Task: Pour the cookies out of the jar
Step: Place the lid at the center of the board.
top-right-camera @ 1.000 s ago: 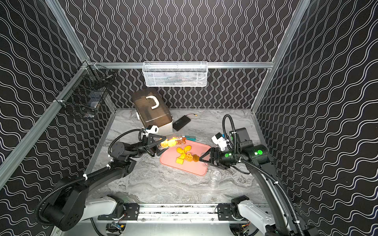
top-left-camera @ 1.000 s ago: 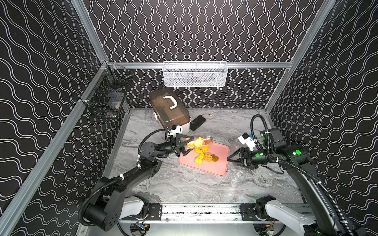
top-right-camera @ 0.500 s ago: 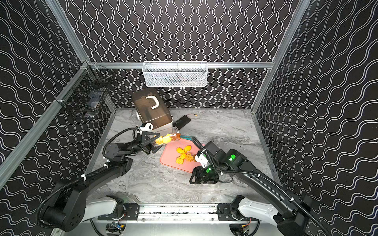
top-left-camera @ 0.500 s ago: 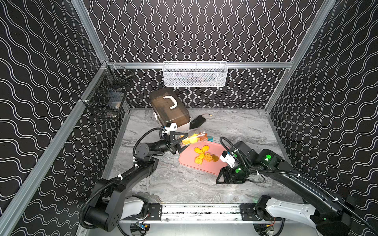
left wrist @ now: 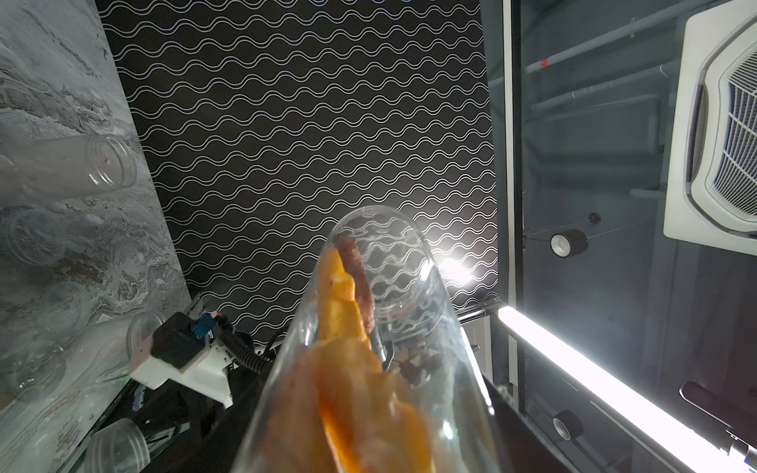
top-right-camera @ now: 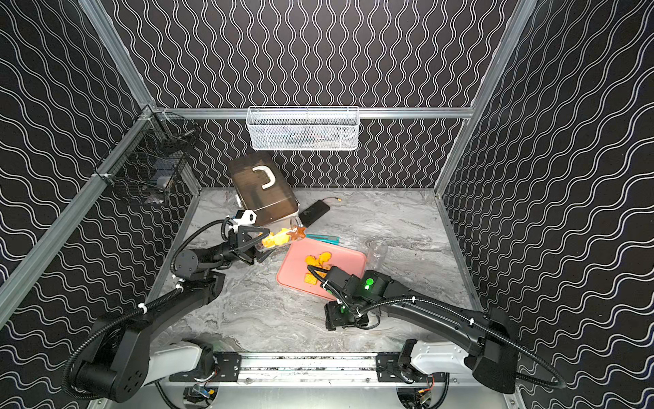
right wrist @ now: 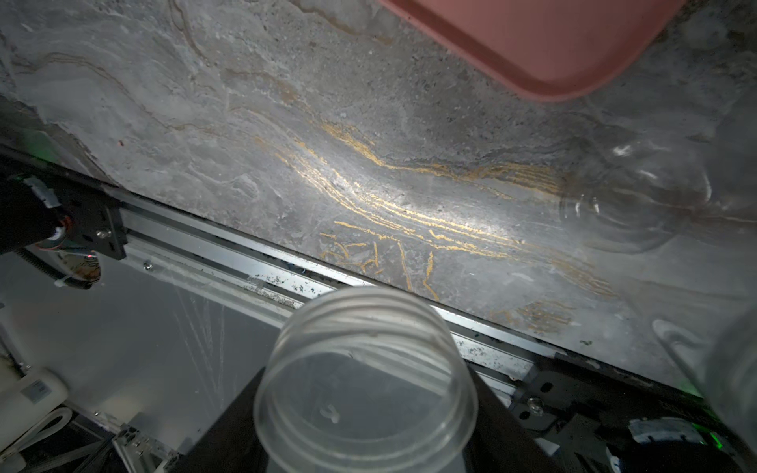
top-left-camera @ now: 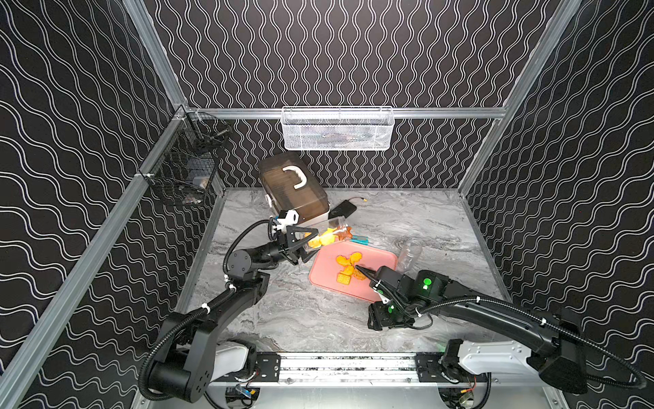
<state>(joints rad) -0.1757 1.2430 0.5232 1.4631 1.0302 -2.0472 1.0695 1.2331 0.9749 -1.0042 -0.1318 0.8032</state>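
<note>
The left claw [top-left-camera: 305, 243] grips the jar [top-left-camera: 334, 229], mouth a little raised, near the tray [top-left-camera: 384, 260]; its arm reaches forward, high. Some cookies [top-left-camera: 323, 239] are in the jar, others lie on the tray. The right claw [top-left-camera: 381, 320], wrist bent toward the front of the bench [top-left-camera: 300, 318], clasps an empty jar [right wrist: 364, 368].

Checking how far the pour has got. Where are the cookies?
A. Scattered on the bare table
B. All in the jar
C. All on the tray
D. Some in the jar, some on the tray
D: some cookies sit inside the tilted jar, and a cluster lies on the tray.
</note>
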